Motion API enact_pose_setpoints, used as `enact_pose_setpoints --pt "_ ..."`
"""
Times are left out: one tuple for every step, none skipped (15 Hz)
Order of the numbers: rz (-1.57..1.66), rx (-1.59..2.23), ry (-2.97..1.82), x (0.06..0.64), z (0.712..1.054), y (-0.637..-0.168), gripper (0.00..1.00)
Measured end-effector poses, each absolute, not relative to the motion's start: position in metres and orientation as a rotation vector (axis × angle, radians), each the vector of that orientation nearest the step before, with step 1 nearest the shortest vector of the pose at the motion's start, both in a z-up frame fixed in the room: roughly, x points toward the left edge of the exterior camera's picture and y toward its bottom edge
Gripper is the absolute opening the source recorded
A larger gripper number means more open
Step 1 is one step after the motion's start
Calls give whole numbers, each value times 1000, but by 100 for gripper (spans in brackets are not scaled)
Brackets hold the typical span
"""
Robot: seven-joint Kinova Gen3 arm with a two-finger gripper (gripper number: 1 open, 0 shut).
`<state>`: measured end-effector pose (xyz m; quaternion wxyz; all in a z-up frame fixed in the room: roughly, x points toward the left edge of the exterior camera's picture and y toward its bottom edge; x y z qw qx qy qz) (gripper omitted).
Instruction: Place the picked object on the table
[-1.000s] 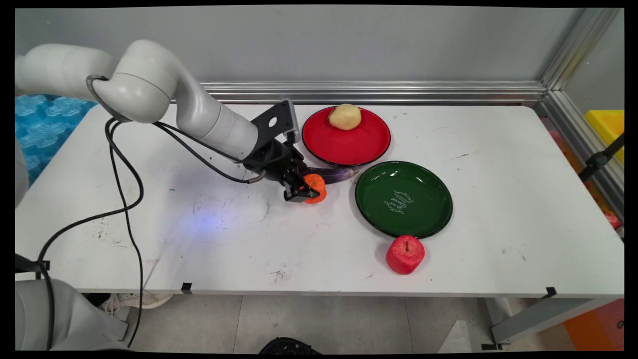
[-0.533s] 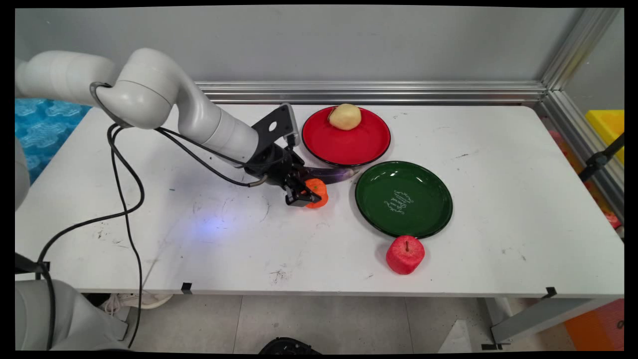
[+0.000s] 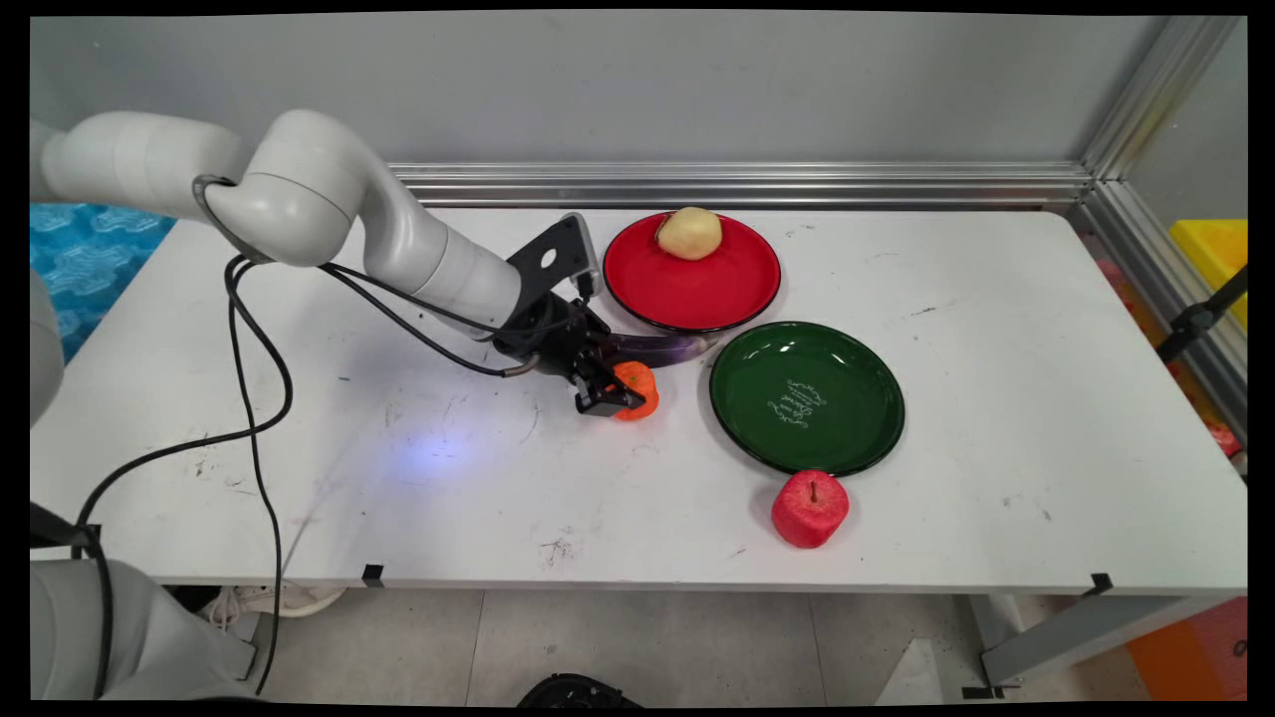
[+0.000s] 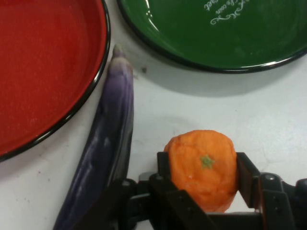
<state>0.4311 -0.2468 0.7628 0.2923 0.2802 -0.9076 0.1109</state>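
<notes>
- The white table carried everything in view.
- A green plate sat right of centre, with a red plate just behind it toward the wall.
- The gripper was low at the table's middle, its two fingers pressed against opposite sides of an orange — clamped on it, the green stem mark facing the hand camera.
- A purple eggplant lay along the red plate's rim, just beside the orange.
- A red apple stood in front of the green plate.
- A yellowish potato rested on the red plate's far edge.
</notes>
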Motion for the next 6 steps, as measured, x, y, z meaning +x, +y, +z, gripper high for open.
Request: enact_pose_setpoints --pt "295 748 -2417 431 762 -247 0" --pt "294 750 -2415 431 761 -248 0" --pt "294 751 -2413 430 760 -249 100" --pt "294 753 -2411 430 759 -250 100" --pt "296 754 -2409 430 759 -251 100" --pt "297 754 -2408 430 759 -253 100"
